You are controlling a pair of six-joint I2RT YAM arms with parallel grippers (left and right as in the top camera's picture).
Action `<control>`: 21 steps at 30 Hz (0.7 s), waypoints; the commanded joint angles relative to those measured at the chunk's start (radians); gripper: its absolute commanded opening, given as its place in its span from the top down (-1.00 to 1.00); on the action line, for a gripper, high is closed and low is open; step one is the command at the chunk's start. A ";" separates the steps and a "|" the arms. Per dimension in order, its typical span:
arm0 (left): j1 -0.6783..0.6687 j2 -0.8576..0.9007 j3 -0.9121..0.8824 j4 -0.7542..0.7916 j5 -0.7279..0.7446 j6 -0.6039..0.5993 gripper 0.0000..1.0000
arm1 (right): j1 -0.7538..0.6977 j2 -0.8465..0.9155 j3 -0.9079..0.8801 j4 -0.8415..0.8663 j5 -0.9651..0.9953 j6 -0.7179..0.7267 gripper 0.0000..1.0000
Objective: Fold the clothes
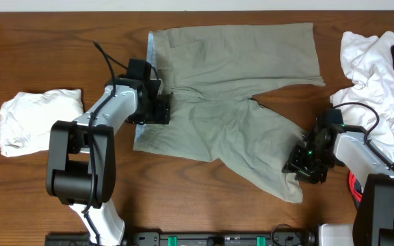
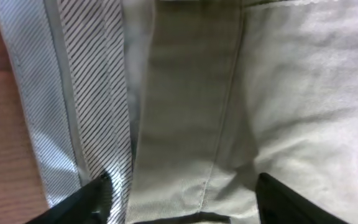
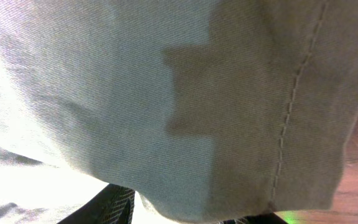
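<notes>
Khaki shorts [image 1: 238, 75] — bare tabletop [image 1: 204, 198] past hem

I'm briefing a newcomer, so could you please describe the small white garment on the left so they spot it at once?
Find the khaki shorts spread across the middle of the table. Left of them, past the left arm, lies a compact white garment. Unlike the white heap on the right, it lies alone, free of black cloth.

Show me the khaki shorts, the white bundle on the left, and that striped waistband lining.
khaki shorts [image 1: 238, 61]: overhead view, on the upper leg.
white bundle [image 1: 40, 123]: overhead view, on its middle.
striped waistband lining [image 2: 95, 87]: left wrist view, on the dark-striped band.
</notes>
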 commanded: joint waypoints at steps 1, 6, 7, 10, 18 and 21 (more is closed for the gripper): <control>-0.002 0.015 -0.013 -0.008 0.077 0.003 -0.42 | 0.006 0.045 -0.042 0.035 -0.023 -0.030 0.16; -0.002 0.015 -0.012 -0.029 0.109 0.003 -0.34 | 0.006 0.045 -0.042 0.035 -0.023 -0.030 0.16; -0.002 0.015 -0.012 -0.035 0.109 0.003 -0.30 | 0.006 0.045 -0.042 0.036 -0.023 -0.030 0.16; -0.002 0.015 -0.012 -0.047 0.109 0.003 -0.12 | 0.006 0.045 -0.042 0.035 -0.023 -0.030 0.16; -0.002 0.015 -0.012 -0.049 0.108 0.003 0.04 | 0.006 0.045 -0.042 0.035 -0.023 -0.030 0.17; -0.002 0.015 -0.012 -0.037 0.108 0.004 0.04 | 0.006 0.045 -0.042 0.035 -0.023 -0.030 0.17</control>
